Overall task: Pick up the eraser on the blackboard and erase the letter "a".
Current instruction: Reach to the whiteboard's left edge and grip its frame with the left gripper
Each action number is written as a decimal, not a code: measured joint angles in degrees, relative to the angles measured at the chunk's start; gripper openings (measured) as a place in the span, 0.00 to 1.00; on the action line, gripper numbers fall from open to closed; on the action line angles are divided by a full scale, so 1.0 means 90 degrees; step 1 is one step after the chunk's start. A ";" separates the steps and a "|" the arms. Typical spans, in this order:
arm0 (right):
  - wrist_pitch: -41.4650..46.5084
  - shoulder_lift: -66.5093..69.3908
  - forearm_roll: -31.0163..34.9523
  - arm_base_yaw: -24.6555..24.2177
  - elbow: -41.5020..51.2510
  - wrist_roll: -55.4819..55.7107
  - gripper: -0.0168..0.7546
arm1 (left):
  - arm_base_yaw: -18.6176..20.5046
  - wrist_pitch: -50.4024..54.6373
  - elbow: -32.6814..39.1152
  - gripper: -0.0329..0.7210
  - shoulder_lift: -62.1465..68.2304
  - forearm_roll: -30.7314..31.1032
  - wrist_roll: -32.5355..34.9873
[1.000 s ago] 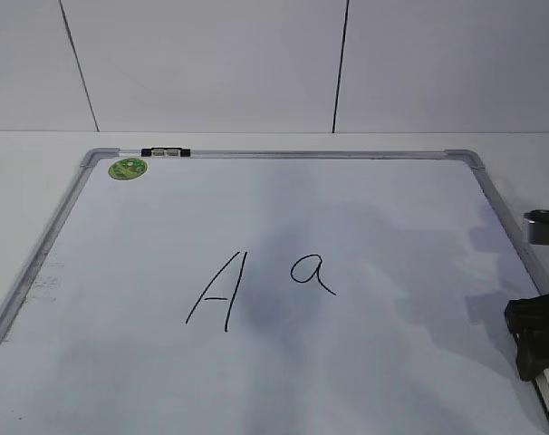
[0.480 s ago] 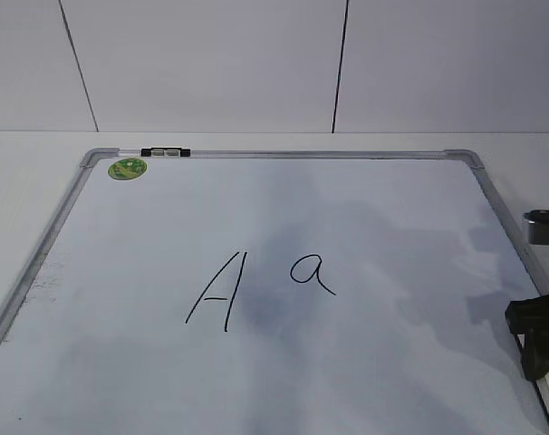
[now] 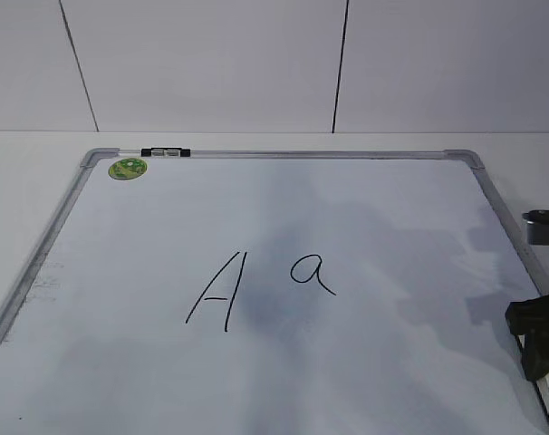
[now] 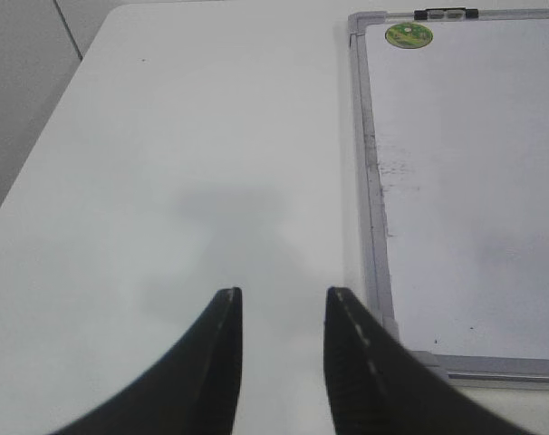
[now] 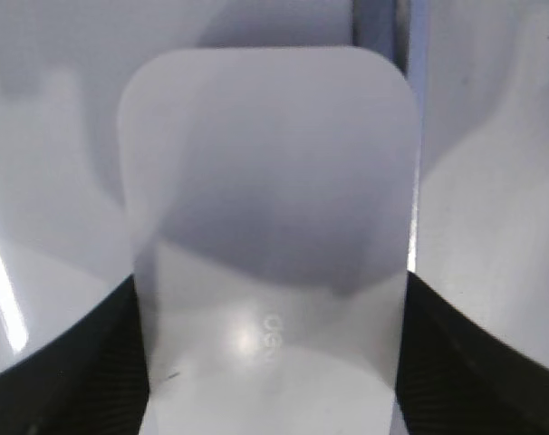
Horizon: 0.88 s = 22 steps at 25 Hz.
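Almost nothing has moved across the last second: my right gripper, a dark shape at the right edge of the exterior view, has only settled a touch lower and further right. Largest in the scene is the blackboard, in fact a white board in a grey frame, lying flat on the table. Near its middle sits a tall capital A, and just right of it the letter "a", both intact. At the board's right edge, the right wrist view shows the eraser filling the gap between the two dark fingers, which seem to touch its sides. I judge the grasp is closing or just made. My left gripper hovers off the board's left side, narrowly parted and empty.

To do this well, I would confirm a firm squeeze, lift level, then wipe only the small letter, keeping clear of the capital.
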 joint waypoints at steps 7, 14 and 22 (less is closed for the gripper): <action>0.0042 0.0000 0.0000 0.0000 -0.0012 0.0034 0.75 | 0.0000 0.0000 0.0000 0.35 0.0000 0.0000 0.0000; 0.0551 -0.0031 -0.0049 0.0000 -0.0439 0.0064 0.75 | 0.0000 0.0000 0.0000 0.35 0.0000 0.0000 0.0000; 0.0841 -0.0362 0.0087 0.0000 -0.0617 0.0031 0.75 | 0.0000 0.0000 0.0000 0.35 0.0000 0.0000 0.0000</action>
